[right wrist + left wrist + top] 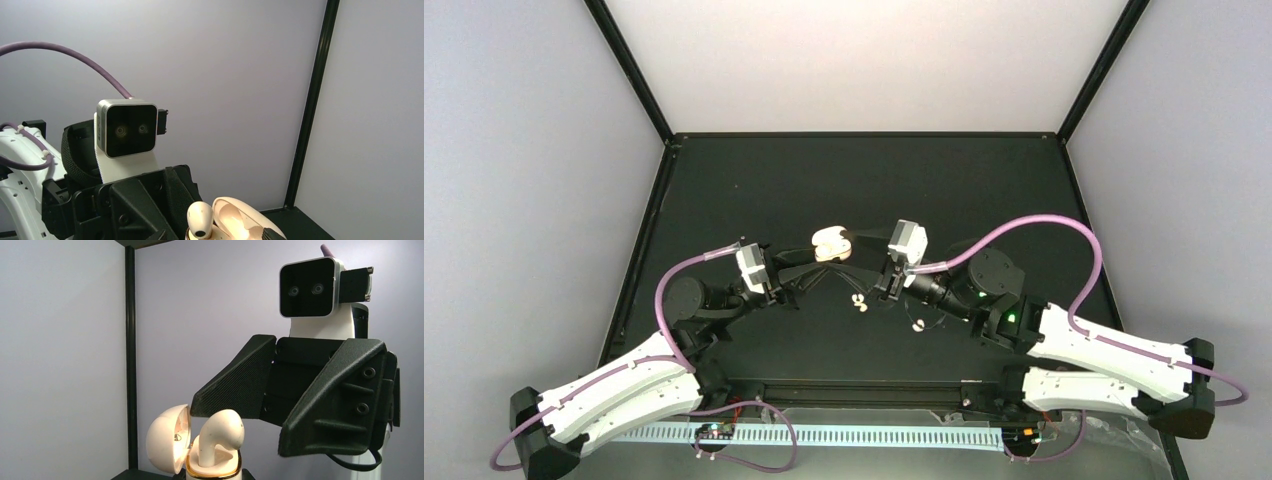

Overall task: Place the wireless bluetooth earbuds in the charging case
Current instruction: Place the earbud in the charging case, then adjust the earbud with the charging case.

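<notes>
Charging case (167,440), glossy cream-white and egg-shaped, held up off a black table (754,180) between two robot arms. Its rounded lid is swung open to one side, and a thin gold band runs round the mouth of its base. One earbud (220,432) stands in the case. It is cream-white, with a smooth bulbous head bent over at the top of a short stem that goes down into the well. In the right wrist view the head shows a small dark opening. Whether it sits fully home cannot be told.

The left gripper (809,257) is clamped on the lower part of the case and bears it. The right gripper (862,241) is on the opposite side of the case, with its two black fingers spread apart and nothing between them. One fingertip (210,400) hangs close beside the open lid; whether it touches cannot be told.

There is one case, and four earbuds in all. Besides the one in the case, three lie on the table, on the side of the case nearer the arm bases. A close pair (858,301) lies near the case, and a lone earbud (914,325) lies farther from it, toward the right arm. All three are too small for their shapes to be made out.
</notes>
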